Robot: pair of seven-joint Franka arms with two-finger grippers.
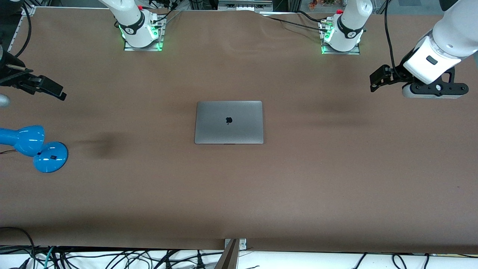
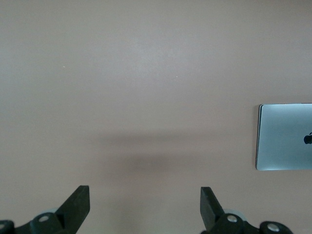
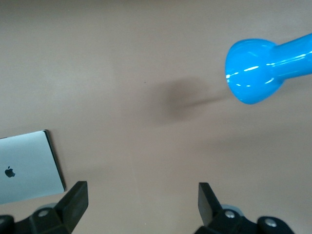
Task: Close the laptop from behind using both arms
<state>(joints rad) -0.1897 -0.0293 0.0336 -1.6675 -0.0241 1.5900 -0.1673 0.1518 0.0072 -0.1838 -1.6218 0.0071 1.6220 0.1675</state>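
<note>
Left gripper [image 1: 376,81] and right gripper [image 1: 52,89] hover with fingers apart, empty, over opposite table ends. Between them, well apart from both, the slim grey metal laptop [image 1: 229,122] lies lid-up, already closed. No pressing needed; keep arms clear.

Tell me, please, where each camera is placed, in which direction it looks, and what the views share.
Front view: high across the table, facing both bases; shows the closed laptop, blue lamp, left gripper, right gripper.
Left wrist view: on the left arm, looking down at bare table; its open jaws and the laptop's edge show.
Right wrist view: on the right arm, looking down; open jaws, laptop corner, lamp.
Shared: all three show the laptop.
</note>
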